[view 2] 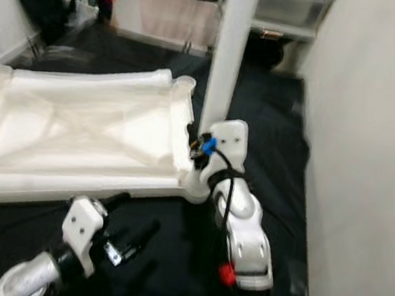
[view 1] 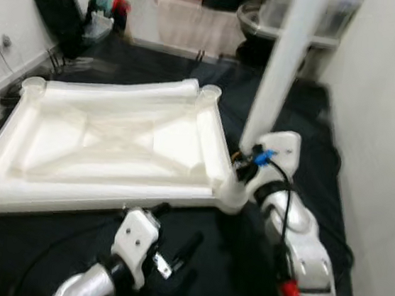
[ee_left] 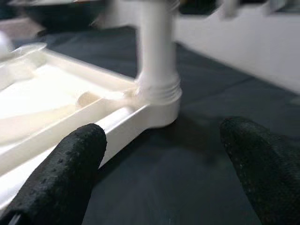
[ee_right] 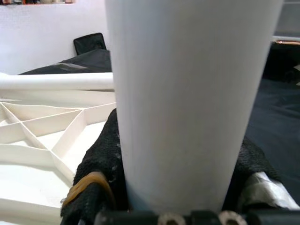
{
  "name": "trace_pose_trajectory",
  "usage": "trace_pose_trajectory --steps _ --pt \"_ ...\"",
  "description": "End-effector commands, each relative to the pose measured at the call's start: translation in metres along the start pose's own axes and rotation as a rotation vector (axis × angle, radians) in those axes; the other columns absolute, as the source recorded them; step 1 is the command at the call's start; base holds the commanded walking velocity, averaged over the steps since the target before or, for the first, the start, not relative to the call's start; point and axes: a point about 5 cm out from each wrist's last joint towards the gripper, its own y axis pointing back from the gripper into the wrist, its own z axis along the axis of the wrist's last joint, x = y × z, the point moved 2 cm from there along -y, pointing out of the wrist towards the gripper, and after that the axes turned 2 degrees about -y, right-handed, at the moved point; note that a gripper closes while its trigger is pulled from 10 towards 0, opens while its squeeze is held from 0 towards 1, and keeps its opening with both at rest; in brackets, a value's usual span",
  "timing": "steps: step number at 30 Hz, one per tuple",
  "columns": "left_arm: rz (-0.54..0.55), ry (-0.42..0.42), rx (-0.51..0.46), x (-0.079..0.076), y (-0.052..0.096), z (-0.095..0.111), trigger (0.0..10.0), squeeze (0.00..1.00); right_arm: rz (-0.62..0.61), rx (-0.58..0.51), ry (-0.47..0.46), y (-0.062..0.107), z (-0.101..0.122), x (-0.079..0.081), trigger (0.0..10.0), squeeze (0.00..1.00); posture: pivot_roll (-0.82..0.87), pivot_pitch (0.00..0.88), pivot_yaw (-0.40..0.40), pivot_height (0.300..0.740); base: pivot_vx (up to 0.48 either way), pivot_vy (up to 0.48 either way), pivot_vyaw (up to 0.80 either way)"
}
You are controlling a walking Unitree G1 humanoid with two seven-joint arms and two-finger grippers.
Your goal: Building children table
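Observation:
A white plastic tabletop (view 1: pixel 112 145) lies upside down on a black floor mat, ribs facing up. A white table leg (view 1: pixel 282 65) stands upright in the near right corner socket (view 1: pixel 231 195). My right gripper (view 1: pixel 242 166) is shut on the leg just above the socket; in the right wrist view the leg (ee_right: pixel 192 93) sits between the black fingers (ee_right: pixel 101 159). My left gripper (view 1: pixel 190 244) hovers low over the mat in front of the tabletop's near edge, open and holding nothing. In the left wrist view, its fingertips (ee_left: pixel 70 164) frame the socketed leg (ee_left: pixel 157 61).
A white wall (view 1: pixel 391 141) runs close along the right side. At the back stand a black chair (view 1: pixel 59 11), shelving with bins (view 1: pixel 319 19) and clutter. Black mat (view 1: pixel 274 100) lies open beyond the tabletop. A wall socket with cable (view 1: pixel 2 43) is at the left.

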Motion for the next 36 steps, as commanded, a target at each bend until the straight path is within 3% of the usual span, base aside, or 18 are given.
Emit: trace_pose_trajectory --steps 1,4,5,9,10,14,15,17,20,25,26,28,29,32,33,34,35,36 --pt "0.01 0.008 0.006 0.004 -0.003 -0.004 10.0 0.0 -0.067 0.228 -0.027 0.009 -0.051 -0.009 0.8 0.0 -0.06 0.001 -0.03 0.74 0.0 0.0 0.0" --pt "0.013 0.006 0.002 0.006 -0.005 -0.004 10.0 0.0 -0.114 0.241 -0.037 0.011 -0.052 -0.009 0.8 0.0 -0.06 0.001 -0.03 0.74 0.0 0.0 0.0" --pt "0.018 0.006 0.0 0.008 -0.005 -0.004 10.0 0.0 -0.138 0.25 -0.06 0.012 -0.052 -0.01 10.0 0.0 -0.06 0.022 -0.028 0.74 0.0 0.0 0.0" --pt "0.018 0.008 -0.011 0.008 -0.002 -0.002 10.0 0.0 -0.058 0.193 -0.12 0.011 -0.044 -0.007 10.0 0.0 -0.06 0.063 -0.015 0.74 0.0 0.0 0.0" --pt "0.015 0.006 -0.015 0.007 0.0 0.0 10.0 0.0 0.063 0.164 -0.145 0.012 -0.039 0.001 10.0 1.0 -0.06 0.121 0.005 0.74 0.0 0.0 0.0" --pt "0.011 0.002 -0.022 0.005 0.004 0.006 10.0 0.0 0.522 0.164 -0.19 0.027 -0.027 0.029 10.0 1.0 -0.06 0.129 0.002 0.74 0.0 0.0 0.0" --pt "0.011 0.002 -0.022 0.005 0.004 0.006 10.0 0.0 0.522 0.164 -0.19 0.027 -0.027 0.029 10.0 1.0 -0.06 0.129 0.002 0.74 0.0 0.0 0.0" --pt "0.001 0.01 -0.03 0.001 0.007 0.013 10.0 0.0 0.747 0.135 -0.064 0.038 -0.009 0.013 10.0 1.0 -0.06 0.211 0.025 0.74 0.0 0.0 0.0" --pt "-0.002 0.015 -0.033 -0.003 0.011 0.018 10.0 0.0 0.743 0.099 -0.048 0.029 0.01 -0.012 10.0 1.0 -0.04 0.25 0.024 0.74 0.0 0.0 0.0" --pt "-0.015 0.018 -0.033 -0.008 0.021 0.026 10.0 0.0 0.856 0.098 0.016 0.027 0.027 -0.03 10.0 1.0 -0.02 0.299 0.03 0.74 0.0 0.0 0.0" --pt "-0.015 0.018 -0.032 -0.01 0.022 0.028 10.0 0.0 0.886 0.103 0.031 0.027 0.03 -0.033 10.0 0.39 -0.01 0.315 0.029 0.74 0.0 0.0 0.0" --pt "-0.014 0.019 -0.032 -0.011 0.024 0.03 10.0 0.0 0.914 0.109 0.039 0.029 0.032 -0.036 10.0 0.39 0.0 0.319 0.026 0.74 0.0 0.0 0.0" --pt "-0.015 0.02 -0.033 -0.012 0.026 0.031 10.0 0.0 0.939 0.114 0.047 0.028 0.036 -0.039 10.0 0.0 0.01 0.331 0.03 0.74 0.0 0.0 0.0" --pt "-0.02 0.023 -0.028 -0.016 0.03 0.035 10.0 0.0 0.993 0.104 0.066 0.021 0.05 -0.048 10.0 0.0 0.01 0.354 0.029 0.74 0.0 0.0 0.0" --pt "-0.02 0.024 -0.025 -0.016 0.031 0.036 10.0 0.0 1.009 0.094 0.07 0.019 0.056 -0.05 6.9 0.0 0.02 0.364 0.033 0.74 0.0 0.0 0.0" --pt "-0.02 0.024 -0.025 -0.016 0.031 0.036 10.0 0.0 1.009 0.094 0.07 0.019 0.056 -0.05 6.9 0.0 0.02 0.364 0.033 0.74 0.0 0.0 0.0" --pt "-0.02 0.026 -0.023 -0.017 0.032 0.038 10.0 0.0 1.031 0.071 0.066 0.016 0.066 -0.053 0.0 0.0 0.02 0.374 0.035 0.74 0.0 0.0 0.0" --pt "-0.02 0.026 -0.022 -0.018 0.033 0.039 10.0 0.0 1.04 0.058 0.06 0.014 0.07 -0.054 0.0 0.0 0.02 0.377 0.035 0.74 0.0 0.0 0.0"
